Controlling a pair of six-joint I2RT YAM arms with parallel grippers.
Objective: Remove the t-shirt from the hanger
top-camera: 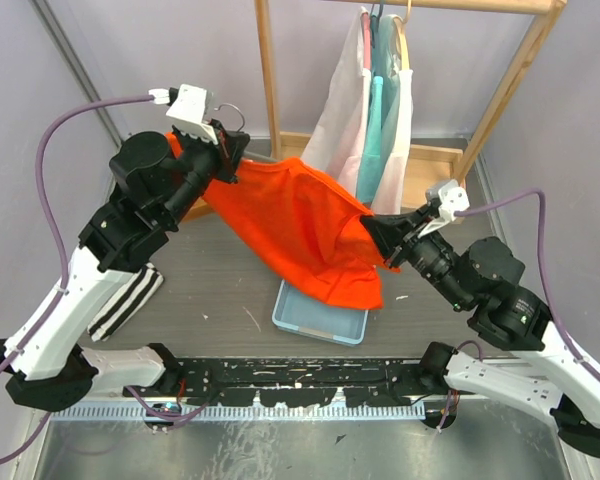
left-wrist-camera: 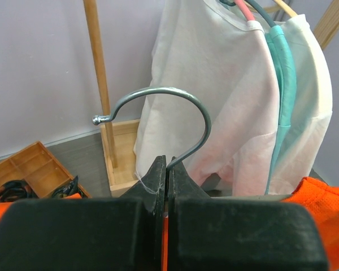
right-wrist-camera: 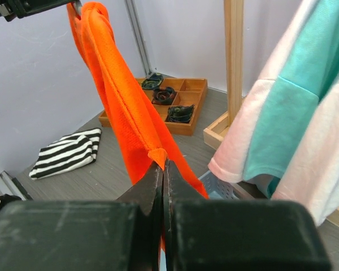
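An orange t-shirt (top-camera: 300,225) hangs stretched between my two grippers above the table. My left gripper (top-camera: 223,145) is shut on the metal hook of the hanger (left-wrist-camera: 158,107); the hanger's body is partly hidden inside the shirt. My right gripper (top-camera: 373,232) is shut on a fold of the shirt's edge (right-wrist-camera: 158,155), pulling it out to the right. In the right wrist view the orange shirt (right-wrist-camera: 121,107) runs up to the left gripper at the top left.
A wooden rack (top-camera: 265,70) at the back holds white and teal shirts (top-camera: 375,120). A light blue tray (top-camera: 315,318) lies under the orange shirt. A striped folded garment (top-camera: 130,300) lies at left. A wooden compartment box (right-wrist-camera: 169,101) stands by the wall.
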